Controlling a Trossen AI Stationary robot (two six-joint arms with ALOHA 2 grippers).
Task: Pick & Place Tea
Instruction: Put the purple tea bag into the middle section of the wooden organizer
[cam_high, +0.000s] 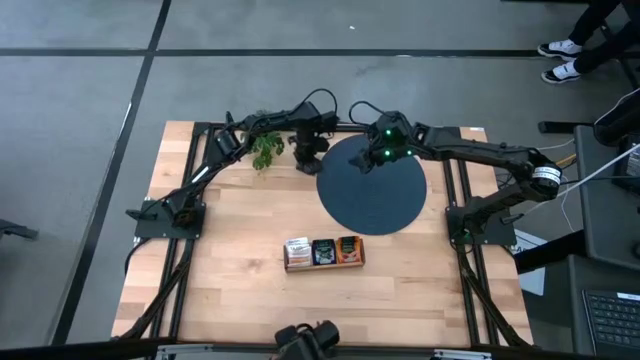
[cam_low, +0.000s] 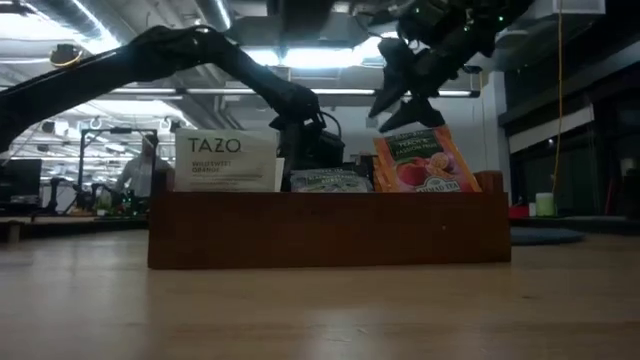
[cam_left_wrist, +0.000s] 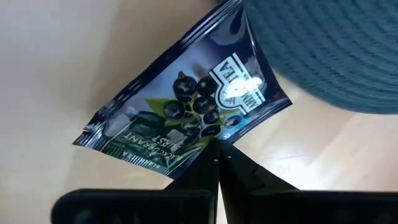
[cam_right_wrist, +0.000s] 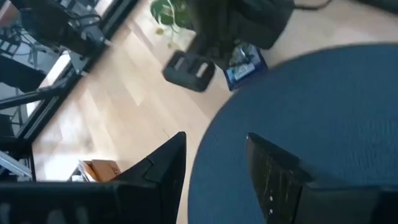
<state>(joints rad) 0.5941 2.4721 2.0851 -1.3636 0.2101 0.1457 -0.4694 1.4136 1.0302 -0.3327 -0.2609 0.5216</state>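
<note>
A dark blue tea packet (cam_left_wrist: 186, 106) printed with blackcurrants is in my left gripper (cam_left_wrist: 219, 158), which is shut on it at the far left rim of the black disc (cam_high: 372, 195). In the right wrist view this packet (cam_right_wrist: 244, 67) shows under the left gripper, beside the disc's edge. My right gripper (cam_right_wrist: 214, 162) hovers open above the disc's far part, holding nothing. More tea packets, one white (cam_low: 228, 160), one teal (cam_low: 330, 180) and one orange (cam_low: 425, 160), stand upright in a wooden box (cam_low: 330, 228) near the table's front. My left gripper pinches one edge of the dark blue packet (cam_left_wrist: 208, 142) between its two fingertips, coming from above and pointing steeply down. The packet spreads out flat beyond the fingers, printed face toward the camera. Whether its far end touches the table I cannot tell.
A small green leafy plant (cam_high: 266, 150) sits just left of my left gripper at the table's far side. The wooden box (cam_high: 324, 267) stands in front of the disc, near the table's middle front. Bare wood lies to its left and right.
</note>
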